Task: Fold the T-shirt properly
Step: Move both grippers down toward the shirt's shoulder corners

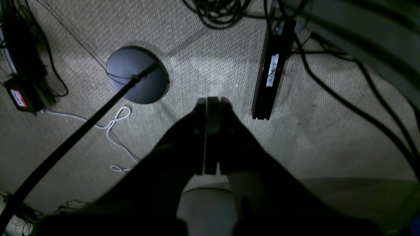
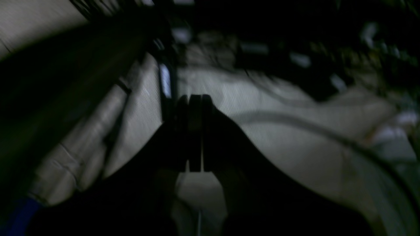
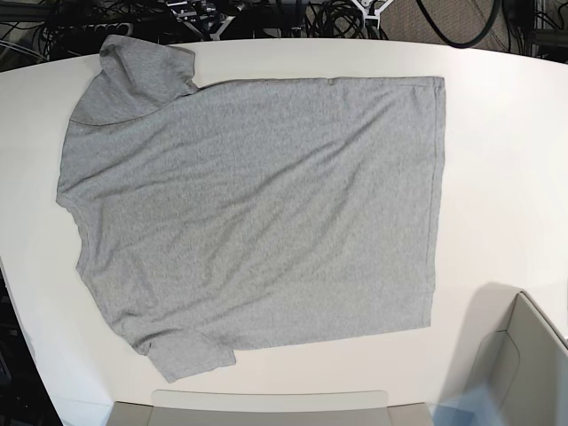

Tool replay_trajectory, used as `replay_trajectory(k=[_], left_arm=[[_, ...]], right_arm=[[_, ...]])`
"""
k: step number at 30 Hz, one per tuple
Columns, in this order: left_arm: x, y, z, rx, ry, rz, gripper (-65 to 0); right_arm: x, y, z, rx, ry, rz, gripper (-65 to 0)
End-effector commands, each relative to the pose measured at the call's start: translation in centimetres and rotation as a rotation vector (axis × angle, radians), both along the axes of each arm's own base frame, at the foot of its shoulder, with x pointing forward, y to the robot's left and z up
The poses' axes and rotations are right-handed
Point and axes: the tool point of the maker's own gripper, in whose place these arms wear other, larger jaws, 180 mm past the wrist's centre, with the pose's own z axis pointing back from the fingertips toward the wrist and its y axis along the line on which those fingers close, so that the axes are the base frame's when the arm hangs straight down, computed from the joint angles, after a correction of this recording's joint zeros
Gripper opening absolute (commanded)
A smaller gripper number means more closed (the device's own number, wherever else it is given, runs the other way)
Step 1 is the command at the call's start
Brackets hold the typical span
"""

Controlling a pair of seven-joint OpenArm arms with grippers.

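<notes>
A: Grey heather cotton T-shirt (image 3: pixel 253 217) is shown spread flat, plain side up, on the white oval table (image 3: pixel 506 160); neither sleeve lies flat.

B: Bunching could be caused by an uneven lift. Bare margins are left on most sides. Left gripper (image 1: pixel 210 101) and right gripper (image 2: pixel 193 98) are closed, empty, over carpet.

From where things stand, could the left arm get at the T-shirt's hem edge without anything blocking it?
Probably yes. The T-shirt lies flat and plain side up on the white table, nothing resting on it. The left tool is shut and points down at the carpet off the table, so it must first swing over.
</notes>
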Motion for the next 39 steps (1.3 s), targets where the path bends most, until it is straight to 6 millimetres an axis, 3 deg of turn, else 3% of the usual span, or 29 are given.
replay_trajectory(k=[1,5,9,13,18,21,28,30,33,39], left_arm=[[0.2,-0.1,0.0,0.001,-0.006,-0.004,-64.8],[0.2,-0.4,0.0,-0.003,-0.006,-0.005,-64.8],[-0.3,-0.6,0.0,-0.006,0.000,-0.004,-64.8],[-0.1,-0.6,0.0,-0.006,-0.003,-0.004,-64.8],[3.1,0.2,0.2,0.010,-0.146,-0.011,-64.8],[3.9,0.3,0.3,0.014,-0.201,-0.007,-64.8],[3.4,1.9,0.5,0.063,-0.204,0.182,-64.8],[2.5,2.5,0.5,0.077,-0.195,0.213,-64.8],[4.0,4.1,0.9,0.107,-0.248,0.227,-64.8],[4.9,5.7,2.0,0.139,-0.323,0.204,-64.7]], right_arm=[[-0.3,-0.9,0.0,-0.015,0.009,-0.002,-64.8],[-1.1,-1.1,0.0,-0.018,0.021,-0.003,-64.8],[-3.2,-2.0,0.0,-0.031,0.043,-0.006,-64.8],[-3.3,-1.9,0.2,-0.027,0.018,-0.006,-64.9],[-5.1,-2.3,0.2,-0.033,0.049,-0.004,-64.9],[-6.1,-3.3,0.3,-0.048,0.063,-0.001,-64.9],[-8.1,-3.5,0.5,-0.049,0.094,0.008,-64.9],[-8.5,-4.4,0.6,-0.063,0.099,0.010,-64.9],[-8.9,-4.9,0.6,-0.070,0.102,0.011,-64.8],[-9.2,-6.7,0.8,-0.097,0.106,0.021,-64.8]])
